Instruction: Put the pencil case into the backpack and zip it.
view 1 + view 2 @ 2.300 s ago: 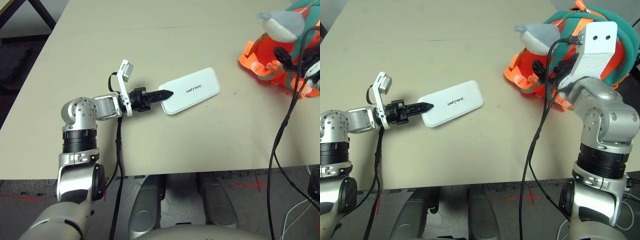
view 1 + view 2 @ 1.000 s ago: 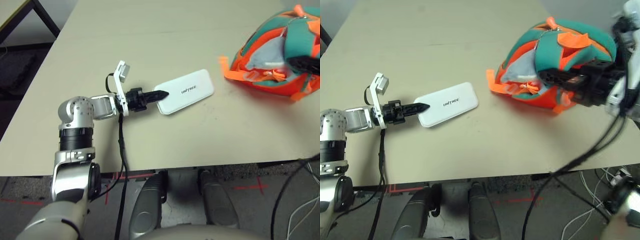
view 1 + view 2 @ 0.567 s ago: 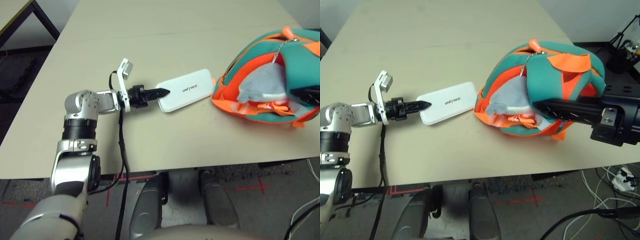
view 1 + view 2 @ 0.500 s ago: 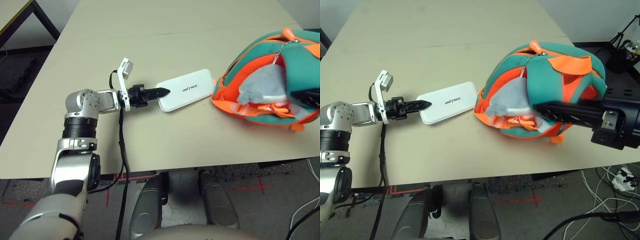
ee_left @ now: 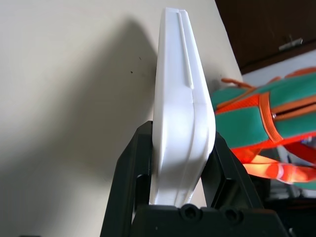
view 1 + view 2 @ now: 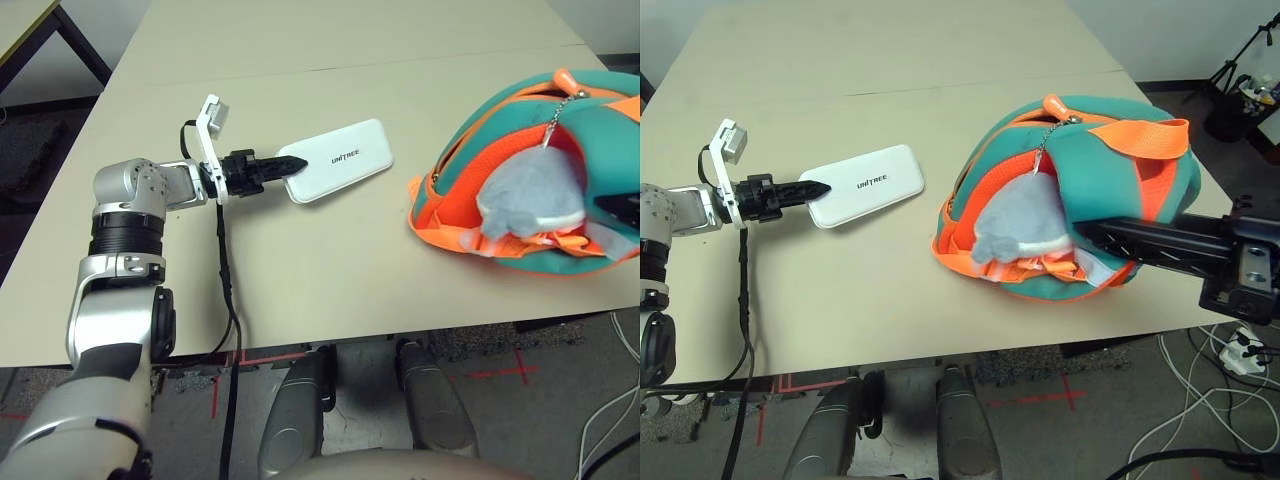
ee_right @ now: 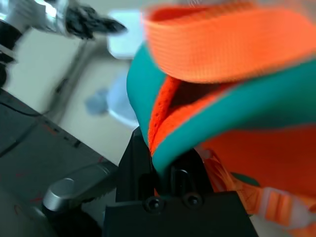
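Observation:
The white pencil case point(image 6: 340, 158) with black UNITREE lettering is held just above the tan table, left of the middle. My left gripper point(image 6: 283, 167) is shut on its near-left end; in the left wrist view both black fingers point(image 5: 133, 163) clamp the pencil case point(image 5: 180, 98) edge-on. The teal and orange backpack point(image 6: 1080, 190) lies on its side at the right, with a grey plush charm point(image 6: 1025, 225) on a chain at its open side. My right gripper point(image 6: 1120, 238) reaches in from the right and is shut on the backpack fabric point(image 7: 207, 113).
The table's front edge point(image 6: 940, 355) runs just below the backpack, and the right edge is close behind my right arm. A black cable point(image 6: 225, 260) hangs from my left wrist over the edge. Loose cables point(image 6: 1200, 400) lie on the floor at the right.
The right gripper has pulled the backpack left and toward the front edge, turning its open side toward the pencil case. The left gripper has carried the pencil case a little left and farther back.

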